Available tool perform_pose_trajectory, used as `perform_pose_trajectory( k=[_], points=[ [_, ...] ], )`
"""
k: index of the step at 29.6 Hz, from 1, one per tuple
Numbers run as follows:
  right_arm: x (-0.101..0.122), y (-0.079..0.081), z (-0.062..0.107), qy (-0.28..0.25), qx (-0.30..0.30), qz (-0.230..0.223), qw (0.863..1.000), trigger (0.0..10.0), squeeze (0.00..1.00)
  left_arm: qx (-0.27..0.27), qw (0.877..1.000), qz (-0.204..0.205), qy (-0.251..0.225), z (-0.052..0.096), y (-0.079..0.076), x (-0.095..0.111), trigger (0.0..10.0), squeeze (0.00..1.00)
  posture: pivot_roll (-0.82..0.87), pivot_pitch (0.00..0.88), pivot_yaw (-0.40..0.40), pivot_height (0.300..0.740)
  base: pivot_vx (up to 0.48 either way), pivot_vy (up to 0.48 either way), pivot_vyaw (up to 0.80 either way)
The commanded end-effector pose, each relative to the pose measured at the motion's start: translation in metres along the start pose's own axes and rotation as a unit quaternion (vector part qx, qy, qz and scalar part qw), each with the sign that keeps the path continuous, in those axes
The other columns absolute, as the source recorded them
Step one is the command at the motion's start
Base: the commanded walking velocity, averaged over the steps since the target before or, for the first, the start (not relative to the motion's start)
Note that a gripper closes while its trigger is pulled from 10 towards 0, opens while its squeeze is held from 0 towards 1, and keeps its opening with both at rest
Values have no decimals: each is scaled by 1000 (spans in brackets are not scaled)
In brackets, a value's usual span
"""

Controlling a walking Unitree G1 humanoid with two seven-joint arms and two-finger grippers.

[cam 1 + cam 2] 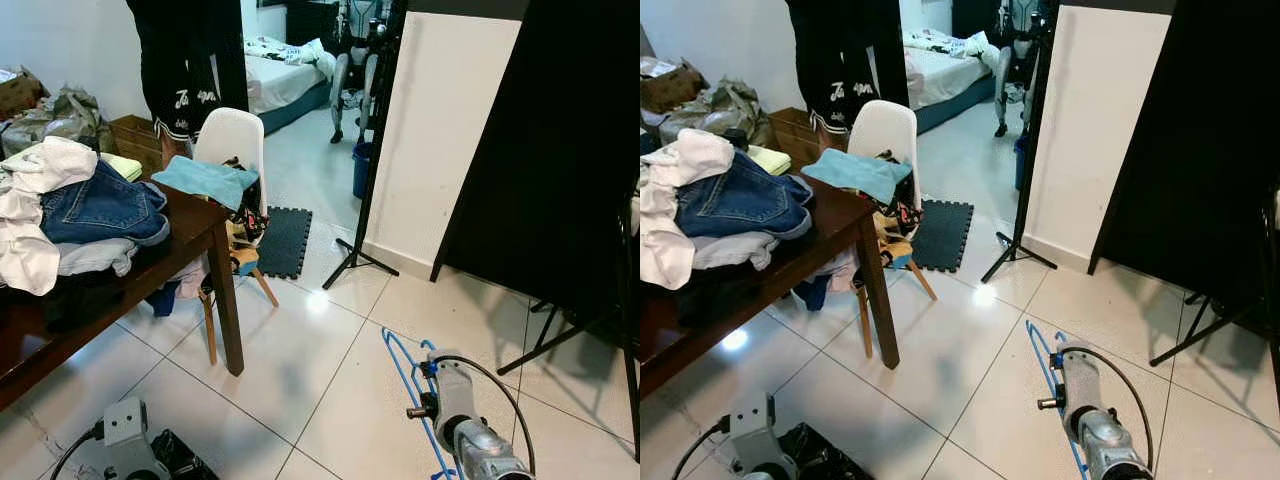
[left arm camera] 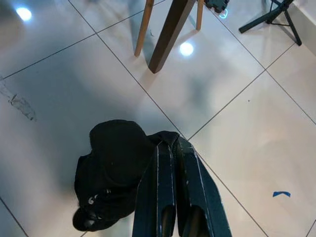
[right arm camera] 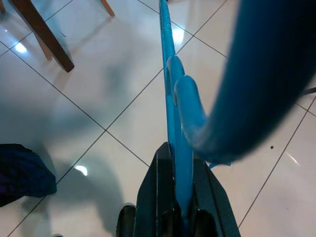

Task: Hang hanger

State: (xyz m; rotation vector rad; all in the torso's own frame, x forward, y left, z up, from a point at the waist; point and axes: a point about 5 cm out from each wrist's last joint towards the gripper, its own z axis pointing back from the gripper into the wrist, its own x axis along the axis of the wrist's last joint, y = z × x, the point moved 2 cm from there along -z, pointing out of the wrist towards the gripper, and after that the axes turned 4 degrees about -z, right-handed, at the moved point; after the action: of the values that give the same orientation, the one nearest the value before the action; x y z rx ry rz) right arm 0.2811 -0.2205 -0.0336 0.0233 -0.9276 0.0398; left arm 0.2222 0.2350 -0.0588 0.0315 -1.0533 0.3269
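A blue plastic hanger point(image 1: 405, 375) is held low over the tiled floor at the front right, its long bar point(image 3: 168, 89) running forward from my right gripper point(image 3: 176, 149), which is shut on it. The hanger's hook point(image 3: 266, 74) curves close to the wrist camera and is blurred. My right arm point(image 1: 470, 432) reaches in from the bottom right. My left gripper point(image 2: 172, 144) hangs low at the front left, fingers shut, with a black cloth point(image 2: 113, 170) bunched at their tips. That cloth point(image 1: 178, 456) also shows beside my left arm point(image 1: 125, 438).
A dark wooden table point(image 1: 200, 228) piled with clothes point(image 1: 90, 205) stands on the left, a white chair point(image 1: 232, 138) behind it. A black tripod stand point(image 1: 355, 262) and white panel point(image 1: 440, 140) stand ahead, black stand legs point(image 1: 545, 345) on the right. Open tiles point(image 1: 330, 350) lie between.
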Motion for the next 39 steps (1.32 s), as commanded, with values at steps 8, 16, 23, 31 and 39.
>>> perform_pose_trajectory(
  k=[8, 16, 23, 31, 39],
  points=[
    [2, -8, 1, 8, 4, -47, 999, 10000, 0, -7, 999, -11, -36, -7, 4, 22, 10000, 0, 10, 0, -30, 736, 0, 0, -400],
    [27, -4, -4, -27, 24, -51, 998, 10000, 0, -36, 994, -45, -95, -11, -4, 50, 10000, 0, 16, 0, -37, 736, 0, 0, -300],
    [29, 1, -5, -31, 41, -42, 998, 10000, 0, -31, 993, -51, -104, -11, -2, 55, 10000, 0, 19, 0, -37, 736, 0, 0, 0],
    [47, 7, -6, -54, 84, -31, 994, 10000, 0, -37, 987, -59, -145, -12, -5, 77, 10000, 0, 17, 0, -39, 736, 0, 0, -400],
    [115, 9, -3, -144, 161, -33, 976, 10000, 0, -105, 946, -118, -282, -4, -34, 169, 10000, 0, 7, 0, -36, 736, 0, 0, -200]
  ],
)
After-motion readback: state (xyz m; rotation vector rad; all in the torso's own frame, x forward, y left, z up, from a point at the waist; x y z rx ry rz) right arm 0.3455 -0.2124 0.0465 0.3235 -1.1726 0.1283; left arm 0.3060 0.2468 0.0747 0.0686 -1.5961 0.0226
